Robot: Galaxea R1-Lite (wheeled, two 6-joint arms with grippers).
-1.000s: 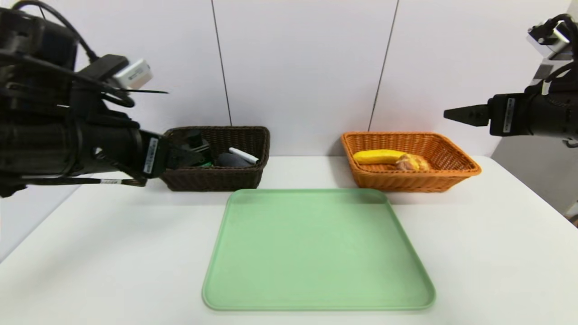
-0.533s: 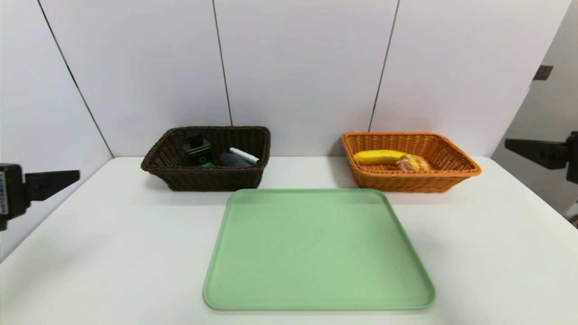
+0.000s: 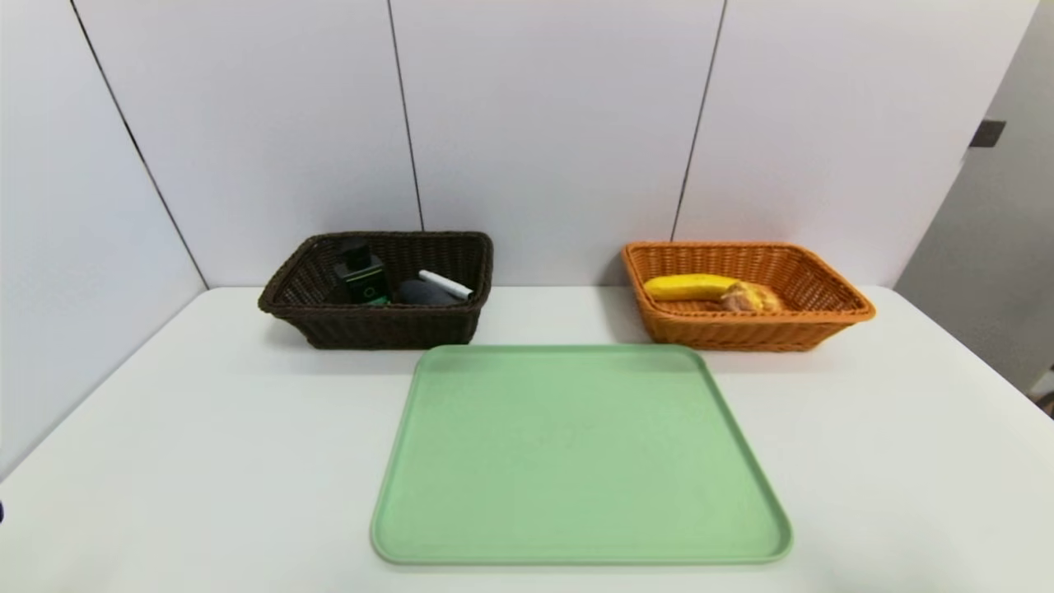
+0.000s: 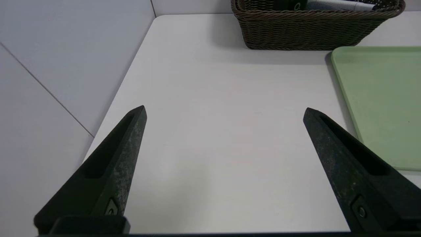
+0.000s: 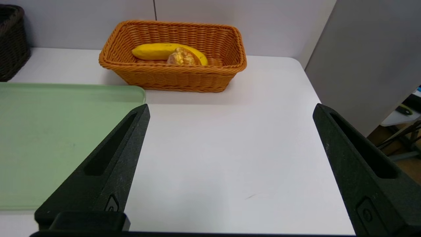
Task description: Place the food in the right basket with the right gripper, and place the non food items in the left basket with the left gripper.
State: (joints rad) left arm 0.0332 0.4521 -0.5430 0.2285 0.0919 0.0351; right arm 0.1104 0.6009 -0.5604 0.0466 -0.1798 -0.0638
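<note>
White wall panels close off the back of a pale tabletop [image 3: 206, 428] in the head view. At centre lies a bare green tray [image 3: 576, 453]. At upper left sits the dark brown basket [image 3: 379, 325], holding a squat dark bottle [image 3: 361, 276] with a green label, a rolled grey cloth [image 3: 424, 292] and a white marker pen [image 3: 445, 284]. At upper right sits the orange basket [image 3: 741, 329], with the banana [image 3: 687, 286] and the bread roll [image 3: 751, 297] lying touching inside. Neither arm shows in this view.

From the left wrist view, the left claw [image 4: 223, 110] is spread wide and empty over bare tabletop, low in the frame, with the dark basket at the top edge and a corner of the tray at the right.

From the right wrist view, the right claw [image 5: 230, 108] is likewise spread wide and empty, with the orange basket and its food in the upper middle of the frame and the tray at the left.

Judging by how things lie, the sorting looks complete: food in the orange basket, non-food in the dark one, nothing left on the tray. The step in hand appears to be parking the arms, so the next move calls for no further grasp, only holding clear of the baskets.
</note>
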